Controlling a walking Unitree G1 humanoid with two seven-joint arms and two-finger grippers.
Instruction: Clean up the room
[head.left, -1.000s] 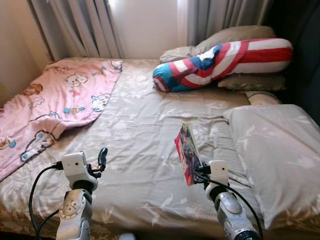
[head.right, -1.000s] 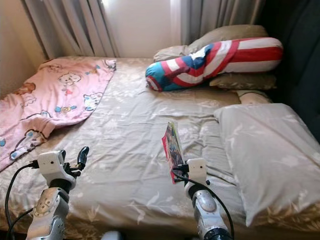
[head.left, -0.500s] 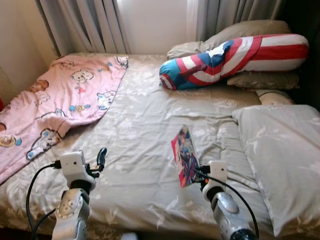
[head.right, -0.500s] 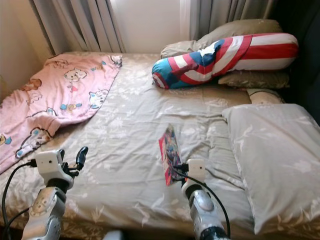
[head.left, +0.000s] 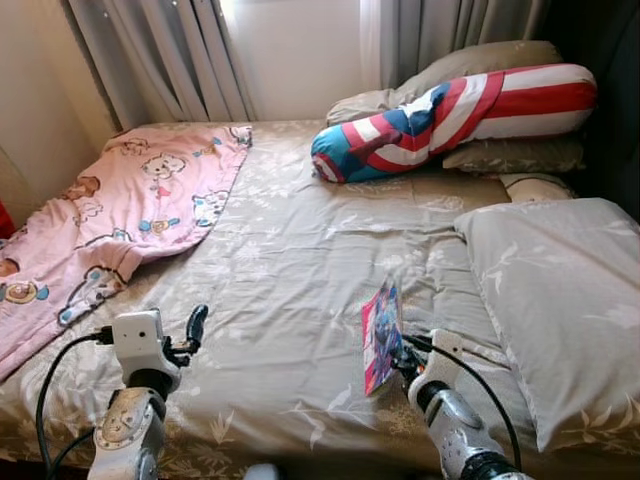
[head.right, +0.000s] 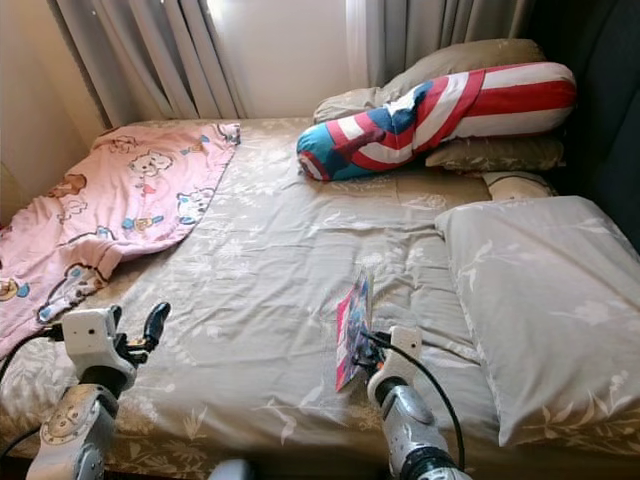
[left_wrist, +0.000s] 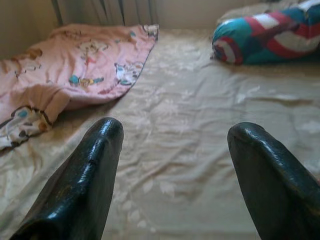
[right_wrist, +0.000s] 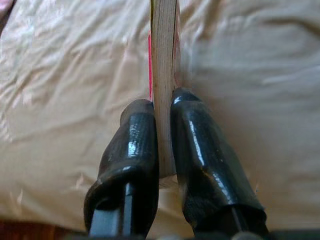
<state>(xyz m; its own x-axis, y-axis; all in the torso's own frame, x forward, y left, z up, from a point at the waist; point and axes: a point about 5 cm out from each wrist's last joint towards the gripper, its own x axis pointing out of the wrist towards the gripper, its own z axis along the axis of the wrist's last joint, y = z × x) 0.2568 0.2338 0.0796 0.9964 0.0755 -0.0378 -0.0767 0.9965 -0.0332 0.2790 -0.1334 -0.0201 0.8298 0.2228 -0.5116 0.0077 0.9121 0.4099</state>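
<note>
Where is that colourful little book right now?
The book is clamped upright in the right gripper, just above the beige bedsheet near the bed's front edge, beside the grey pillow on the robot's right.

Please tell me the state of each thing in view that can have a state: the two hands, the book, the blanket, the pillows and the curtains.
Right hand: shut on the book.
Left hand: open, holding nothing, over the bed.
Book: closed, held on edge, above the bed.
Pink blanket: spread loosely, rumpled.
Striped bolster: lying against the pillows.
Grey pillow: lying flat.
Curtains: drawn partly apart.
</note>
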